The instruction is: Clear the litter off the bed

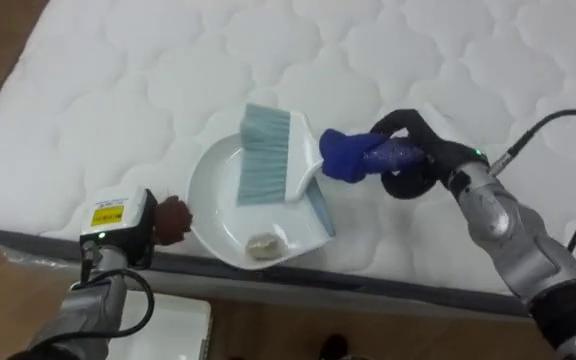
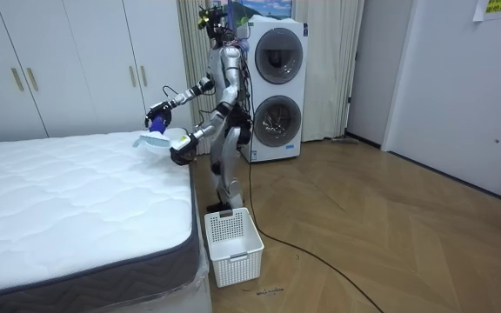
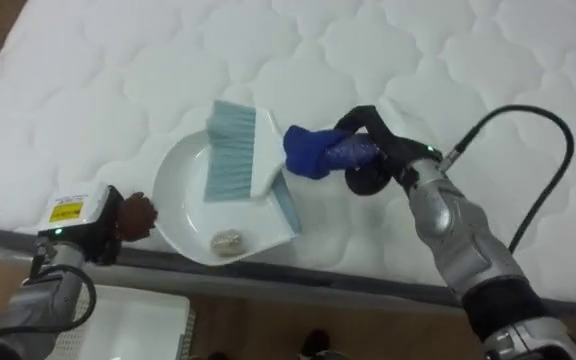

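Left eye view: the right hand (image 1: 416, 158) is curled round the blue handle of the brush (image 1: 265, 155), whose bristles lie in the white dustpan (image 1: 211, 188) above a crumb (image 1: 261, 245). The left hand (image 1: 126, 226) grips the pan's brown handle, by the rim.

Room view: the robot stands at the edge of the bed (image 2: 68, 200), with a basket (image 2: 233, 248) by its feet.

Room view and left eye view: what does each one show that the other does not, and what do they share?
The room view adds the robot standing at the edge of the bed, a white basket on the floor by its feet, stacked washers behind it, and wardrobes. The left eye view adds a small beige scrap lying in the dustpan. Shared: the bed, the dustpan at its edge in the left hand, and the brush in the right hand.
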You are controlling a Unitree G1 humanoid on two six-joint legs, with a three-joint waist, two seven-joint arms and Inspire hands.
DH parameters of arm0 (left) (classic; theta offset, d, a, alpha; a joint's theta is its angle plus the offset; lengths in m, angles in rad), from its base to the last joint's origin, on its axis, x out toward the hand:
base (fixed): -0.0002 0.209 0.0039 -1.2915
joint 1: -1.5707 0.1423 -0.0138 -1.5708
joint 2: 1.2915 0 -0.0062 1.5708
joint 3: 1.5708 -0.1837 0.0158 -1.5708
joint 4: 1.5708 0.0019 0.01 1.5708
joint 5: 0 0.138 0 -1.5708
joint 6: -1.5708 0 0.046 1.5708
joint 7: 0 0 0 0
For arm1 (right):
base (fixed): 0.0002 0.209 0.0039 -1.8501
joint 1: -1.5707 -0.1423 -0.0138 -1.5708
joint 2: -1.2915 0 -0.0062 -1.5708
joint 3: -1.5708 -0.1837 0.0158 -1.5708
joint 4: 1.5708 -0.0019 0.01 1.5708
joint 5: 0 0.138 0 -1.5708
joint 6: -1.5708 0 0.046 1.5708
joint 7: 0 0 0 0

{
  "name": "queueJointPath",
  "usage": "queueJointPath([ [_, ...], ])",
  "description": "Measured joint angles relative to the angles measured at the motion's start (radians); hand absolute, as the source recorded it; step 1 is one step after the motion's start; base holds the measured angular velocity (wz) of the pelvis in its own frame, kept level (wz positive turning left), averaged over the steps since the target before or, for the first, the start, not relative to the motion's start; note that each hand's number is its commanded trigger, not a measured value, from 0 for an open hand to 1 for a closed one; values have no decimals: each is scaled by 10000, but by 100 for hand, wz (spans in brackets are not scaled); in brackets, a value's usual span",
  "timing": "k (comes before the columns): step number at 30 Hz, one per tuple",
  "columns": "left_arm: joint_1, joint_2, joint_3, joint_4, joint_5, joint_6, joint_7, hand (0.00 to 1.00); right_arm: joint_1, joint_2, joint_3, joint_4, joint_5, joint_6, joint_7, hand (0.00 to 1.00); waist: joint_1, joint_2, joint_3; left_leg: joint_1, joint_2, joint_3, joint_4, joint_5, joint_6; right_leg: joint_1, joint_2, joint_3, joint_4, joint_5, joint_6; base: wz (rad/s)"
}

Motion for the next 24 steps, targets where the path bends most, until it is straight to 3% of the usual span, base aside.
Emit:
queueJointPath([
  [5, 580, -51, 293, -557, 2, -183, -84, 100, 411, 13, -663, -7, 1011, -52, -309, 0, -247, 114, -83, 736, -148, 60, -684, 89, 29, 605, -4, -3, -442, 71, 153, -3],
  [7, 1112, -216, 312, -969, 15, -179, -153, 100, 810, 27, -727, -97, 1458, -52, -635, 0, -266, 156, -140, 1254, -170, 144, -1069, 96, 26, 1000, 97, 133, -667, 36, 261, -6],
  [14, 1599, -470, 469, -1208, 38, -246, -585, 100, 1374, 277, -1230, -776, 2233, -144, -809, 0, -317, 214, -191, 1954, -178, 285, -1589, 103, 12, 1518, 230, 247, -1056, 8, 361, -8],
  [18, 2198, -563, 1060, -1721, 14, -328, -749, 100, 2143, 457, -1832, -1598, 3302, -190, -1027, 0, -399, 218, -228, 2797, -177, 312, -2170, 137, -46, 2313, 410, 245, -1515, -17, 465, 0],
  [22, 2437, -591, 1536, -1749, -58, -330, -845, 100, 2822, 492, -1950, -1813, 3844, -210, -1200, 0, -377, 238, -370, 3397, -175, 314, -2606, 163, -91, 2870, 503, 181, -1832, -35, 527, 0],
  [24, 2787, -594, 1840, -2116, -202, -318, -940, 100, 3267, 576, -1949, -2300, 4203, -190, -1205, 0, -392, 269, -386, 3642, -173, 314, -2774, 173, -104, 3001, 515, 117, -1845, -43, 539, -4],
])
